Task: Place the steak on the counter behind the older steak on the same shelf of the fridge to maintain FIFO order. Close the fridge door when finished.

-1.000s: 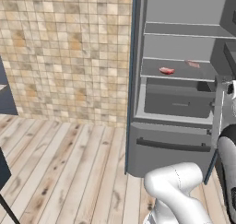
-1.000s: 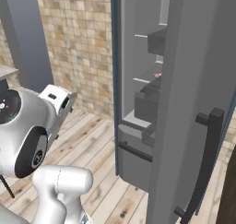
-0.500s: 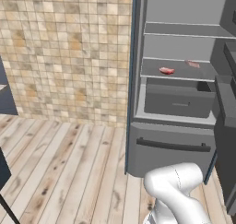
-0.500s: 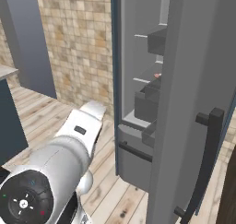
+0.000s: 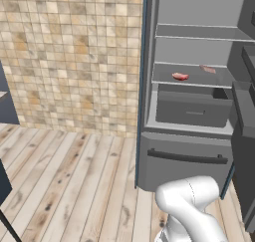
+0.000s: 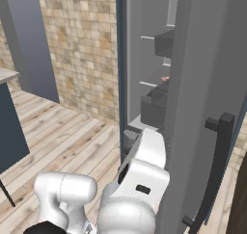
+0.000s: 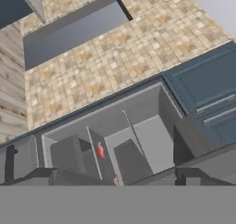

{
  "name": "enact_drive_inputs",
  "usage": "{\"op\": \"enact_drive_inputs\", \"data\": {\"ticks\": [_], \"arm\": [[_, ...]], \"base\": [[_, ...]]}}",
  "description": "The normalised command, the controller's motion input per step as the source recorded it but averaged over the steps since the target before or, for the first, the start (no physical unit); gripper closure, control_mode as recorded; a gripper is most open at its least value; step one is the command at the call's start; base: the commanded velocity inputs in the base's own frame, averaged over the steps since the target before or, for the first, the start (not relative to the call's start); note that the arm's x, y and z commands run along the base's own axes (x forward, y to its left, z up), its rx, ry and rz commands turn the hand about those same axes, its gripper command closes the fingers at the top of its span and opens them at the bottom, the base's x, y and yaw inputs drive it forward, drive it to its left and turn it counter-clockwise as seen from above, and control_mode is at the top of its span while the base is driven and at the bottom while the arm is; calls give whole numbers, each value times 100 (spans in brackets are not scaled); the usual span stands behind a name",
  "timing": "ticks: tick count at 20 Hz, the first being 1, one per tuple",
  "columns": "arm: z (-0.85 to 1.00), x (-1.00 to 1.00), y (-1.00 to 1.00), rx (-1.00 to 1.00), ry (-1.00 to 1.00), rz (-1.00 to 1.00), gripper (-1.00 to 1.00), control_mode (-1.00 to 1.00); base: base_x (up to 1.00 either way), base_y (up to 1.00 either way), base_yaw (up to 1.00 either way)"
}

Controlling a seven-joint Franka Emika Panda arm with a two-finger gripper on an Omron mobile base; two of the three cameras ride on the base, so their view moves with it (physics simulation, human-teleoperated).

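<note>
Pink steak (image 5: 208, 69) behind older steak (image 5: 180, 76); pincer apparently far.

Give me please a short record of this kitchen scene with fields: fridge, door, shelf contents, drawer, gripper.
fridge: tall grey fridge beside a tan tiled wall, interior open to view
door: grey door panel with dark bar handle, standing open
shelf contents: two small pink raw meat slabs, front one, back one, apart, both on the lowest thin grey shelf
drawer: grey bottom drawer, shut
gripper: open, holding nothing

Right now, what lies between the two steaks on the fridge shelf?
Nothing: in the left base view, bare shelf separates the front steak from the rear steak.
</note>
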Motion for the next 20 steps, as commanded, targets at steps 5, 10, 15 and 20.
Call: {"op": "enact_drive_inputs", "data": {"ticks": [5,10,15,20], "arm": [[-14,10,-58,2,-21,0,-100,-100],[-24,15,-64,1,-16,0,-100,-100],[-38,33,-50,1,-12,0,-100,-100],[-56,55,-28,0,-6,0,-100,-100]], "base": [[0,0,0],[0,0,0],[0,0,0],[0,0,0]]}}
